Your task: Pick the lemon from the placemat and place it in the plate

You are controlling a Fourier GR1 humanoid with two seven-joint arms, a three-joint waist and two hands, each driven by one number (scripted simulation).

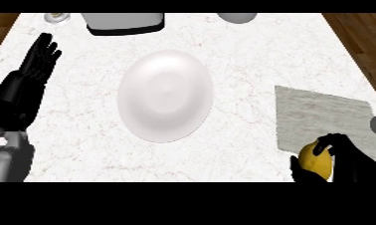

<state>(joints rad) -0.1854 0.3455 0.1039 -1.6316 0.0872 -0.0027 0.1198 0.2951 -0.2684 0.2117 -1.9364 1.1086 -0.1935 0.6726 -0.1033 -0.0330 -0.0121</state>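
Grasping lemon (314, 163) at placemat (323, 112) edge: right hand (351, 159) curled round it.
We should lift clear, then carry left over plate (165, 94); left hand (38, 62) rests open.

The white marbled counter (81, 119) bears 5 things, with a white plate (166, 95) lying near its middle. To the right of the plate and well apart from it, a grey placemat (316, 114) lies flat and slightly askew, running out to the view's right edge. Beyond the plate, along the counter's far edge, are 3 items: a grey box (123, 23) on a black base slightly left of the plate, a small pale round object (56, 17) further left, and a grey rounded object (236, 17) to the plate's right.
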